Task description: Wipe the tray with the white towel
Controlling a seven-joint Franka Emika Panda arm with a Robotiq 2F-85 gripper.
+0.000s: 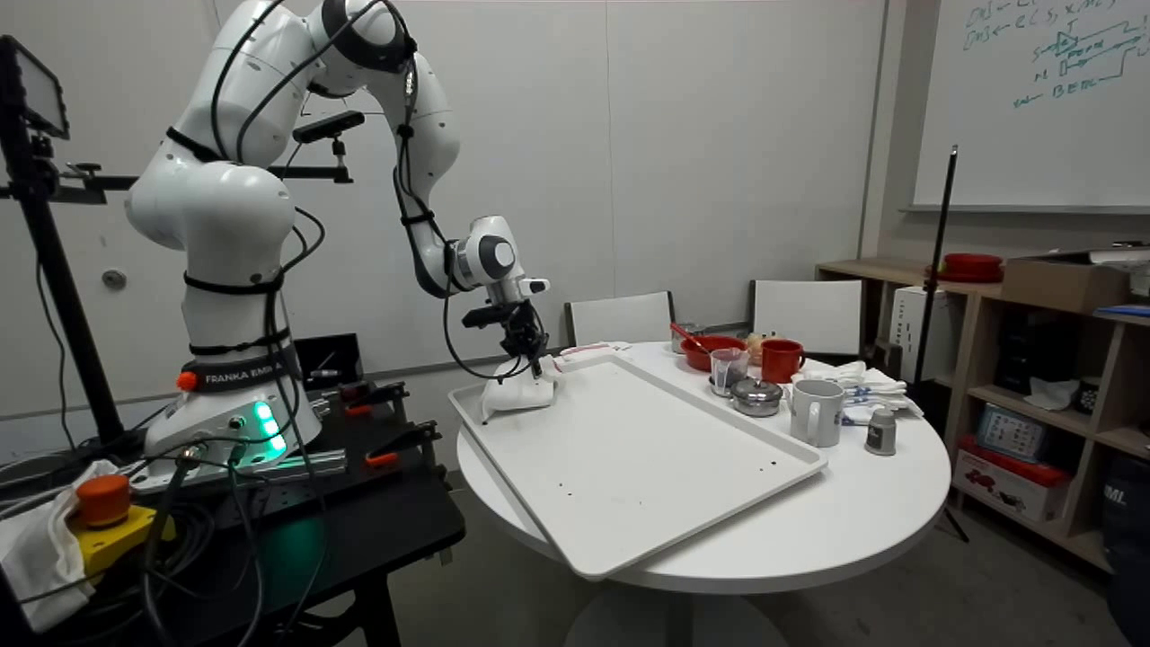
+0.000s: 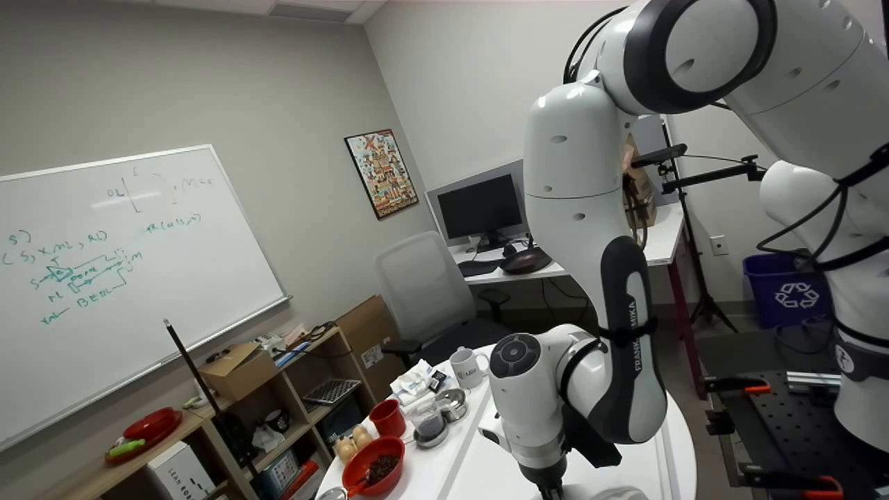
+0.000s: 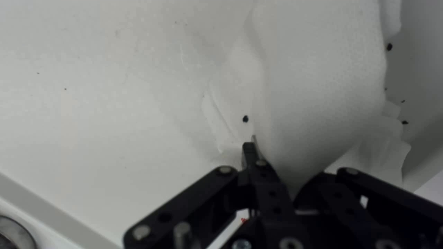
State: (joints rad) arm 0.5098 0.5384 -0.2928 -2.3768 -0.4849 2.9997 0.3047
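The arm (image 1: 431,135) rises from its base (image 1: 205,422), folds over at a high elbow and drops its forearm steeply to the desk (image 1: 885,503). The wrist leans, and the end effector (image 1: 527,367) points down into the tray (image 1: 647,449), toward the tray's far end in that view. It is gripping the white towel (image 1: 521,393): in the wrist view, cloth fills the room between the fingers (image 3: 247,155), one tip set along its side, the other hidden by it. The towel lies on the tray in loose folds. Dark specks (image 3: 389,46) dot the tray past the towel's edge; another sits just ahead of the visible fingertip, on cloth or tray I cannot tell. Beside the tray stand a red bowl (image 1: 699,361), a red mug (image 1: 782,360) and a pale grey mug (image 1: 825,404).
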